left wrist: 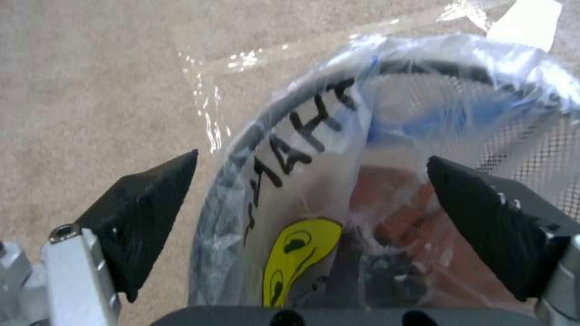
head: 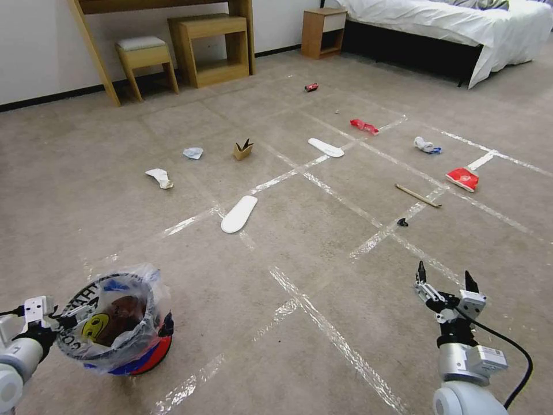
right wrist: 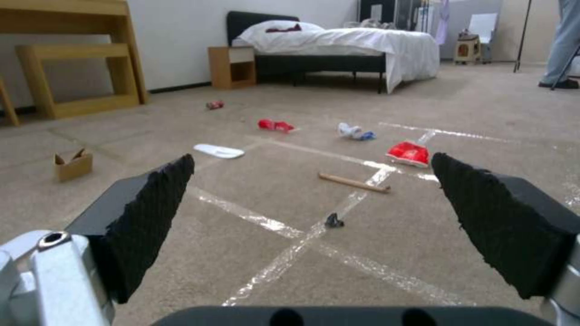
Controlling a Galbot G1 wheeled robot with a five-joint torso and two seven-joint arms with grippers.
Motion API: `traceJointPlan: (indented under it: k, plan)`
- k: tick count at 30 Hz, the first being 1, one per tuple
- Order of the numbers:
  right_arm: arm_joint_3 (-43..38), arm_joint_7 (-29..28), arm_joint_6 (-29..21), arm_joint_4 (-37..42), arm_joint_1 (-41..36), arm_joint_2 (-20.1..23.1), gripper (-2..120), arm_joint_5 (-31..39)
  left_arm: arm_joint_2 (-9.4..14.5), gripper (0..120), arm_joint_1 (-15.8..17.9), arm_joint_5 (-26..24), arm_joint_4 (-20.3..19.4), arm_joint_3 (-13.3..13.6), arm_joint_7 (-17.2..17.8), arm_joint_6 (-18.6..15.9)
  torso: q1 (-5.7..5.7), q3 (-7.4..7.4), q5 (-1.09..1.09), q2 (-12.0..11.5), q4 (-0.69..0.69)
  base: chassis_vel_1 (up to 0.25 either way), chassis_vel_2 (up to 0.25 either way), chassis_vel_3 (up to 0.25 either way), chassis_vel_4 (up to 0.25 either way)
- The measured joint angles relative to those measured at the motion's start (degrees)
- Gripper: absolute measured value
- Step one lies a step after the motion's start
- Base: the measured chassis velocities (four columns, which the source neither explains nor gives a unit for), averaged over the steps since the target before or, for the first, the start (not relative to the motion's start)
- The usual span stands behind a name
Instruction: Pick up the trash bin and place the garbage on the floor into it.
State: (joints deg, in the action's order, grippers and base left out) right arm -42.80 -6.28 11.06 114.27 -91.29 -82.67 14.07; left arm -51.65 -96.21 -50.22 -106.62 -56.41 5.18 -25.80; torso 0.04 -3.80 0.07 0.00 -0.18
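The trash bin (head: 118, 323), red and blue with a clear bag liner, sits on the floor (head: 322, 248) at the lower left. My left gripper (head: 66, 318) is open at its left rim. In the left wrist view the left gripper (left wrist: 312, 156) straddles the trash bin's (left wrist: 314, 122) rim, one finger outside and one inside. My right gripper (head: 444, 272) hangs open and empty above the carpet at the lower right. Garbage lies ahead: two white slippers (head: 239, 214) (head: 325, 147), tissues (head: 159, 177), a torn carton (head: 243, 150), a red wrapper (head: 364, 125), a red packet (head: 462, 178), a stick (head: 417, 195), a can (head: 311, 87).
A wooden stool (head: 144, 57) and low shelf (head: 210, 49) stand against the far wall, with a nightstand (head: 322, 31) and a bed (head: 449, 23) at the far right. A small black scrap (head: 402, 222) lies on a tape strip ahead of my right gripper.
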Motion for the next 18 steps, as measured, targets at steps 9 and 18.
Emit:
traceJointPlan:
  k: [9, 18]
  plan:
    - [-0.08, -0.13, -0.26, 0.63, -0.08, 0.12, 100, 0.02, 0.73, 100, 0.28, -2.0, 0.64, 0.86, 1.88, -2.79, 0.0, 0.0, 0.0, 0.0, 0.0, 0.0, 0.0, 0.0, 0.0]
    - [-0.02, -0.19, -0.67, 1.0, -0.17, 0.16, 100, 0.09, 1.98, 100, -1.11, -6.0, -1.38, 0.71, 7.47, -7.95, 0.0, 0.0, 0.0, 0.0, 0.0, 0.0, 0.0, 0.0, 0.0]
